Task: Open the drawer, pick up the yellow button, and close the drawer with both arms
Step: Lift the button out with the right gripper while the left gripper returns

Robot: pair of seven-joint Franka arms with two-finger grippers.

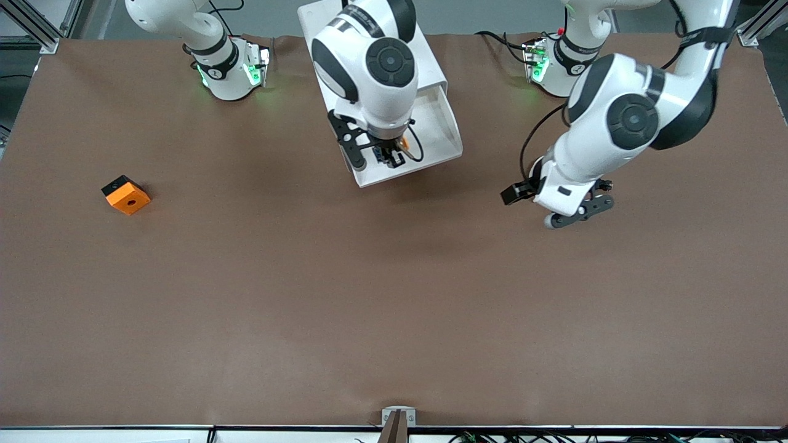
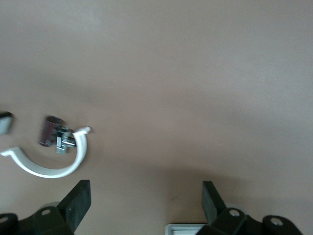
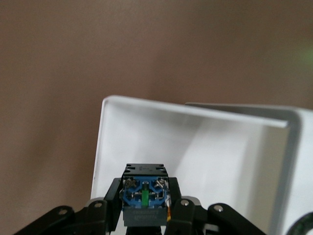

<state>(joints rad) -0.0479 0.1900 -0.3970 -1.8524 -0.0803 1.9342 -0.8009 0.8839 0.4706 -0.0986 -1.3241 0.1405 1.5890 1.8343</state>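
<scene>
A: Where is the button (image 3: 145, 196) at this point?

B: Pinched in the right end effector (image 1: 386, 155), over the open drawer (image 1: 440, 132). The right wrist view shows its black and blue body clamped between the two fingers (image 3: 182, 208), with the white drawer walls below it. From the front view a sliver of the orange cap peeks out beside the fingers.

A: And the drawer itself?

B: Pulled out of the cabinet (image 1: 323, 27), which stands between the two arm bases. It juts toward the front camera and looks bare inside, as far as I can see past the arm.

A: What about the left end effector (image 1: 578, 212)?

B: Fingers spread wide, holding nothing. It is moving over bare worktop (image 1: 394, 307) near the left arm's end, well apart from the drawer.

A: So which step is this?

B: I judge the take is under way: the button is gripped but not clear of the drawer. Next the right arm should carry it up and away; then the drawer front needs a straight, square push back into the cabinet, likely from the free left arm.

A: Anything else around?

B: An orange block (image 1: 126, 195) with a hole lies toward the right arm's end, far from the action.
</scene>
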